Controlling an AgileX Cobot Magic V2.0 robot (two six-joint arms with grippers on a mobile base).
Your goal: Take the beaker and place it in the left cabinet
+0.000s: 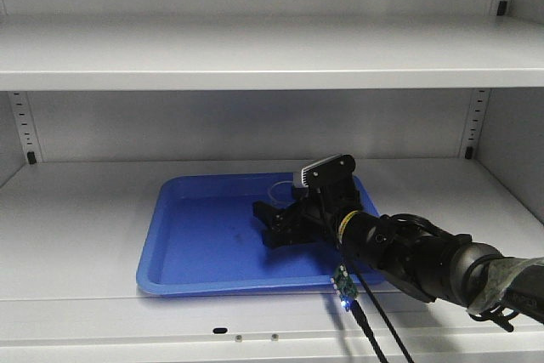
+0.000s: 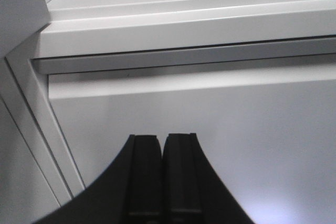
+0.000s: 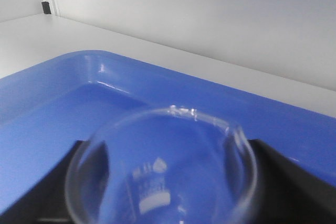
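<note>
The beaker [image 3: 157, 182], a small clear glass with a flared rim and white print, stands between my right gripper's [image 3: 167, 148] black fingers [image 3: 294, 182], which are open around it. In the front view the right gripper [image 1: 276, 220] is around the faintly visible beaker [image 1: 280, 189] at a blue tray [image 1: 195, 235] on the middle shelf [image 1: 76, 201] of the pale grey cabinet. Whether the beaker touches the tray cannot be told. My left gripper [image 2: 163, 139] is shut and empty, facing a pale cabinet panel [image 2: 210, 108].
The blue tray [image 3: 47, 103] has a raised rim all round. An upper shelf [image 1: 255, 57] runs above. Peg-hole strips [image 1: 472, 125] line the back corners. The right arm's cable [image 1: 374, 329] hangs over the shelf's front edge.
</note>
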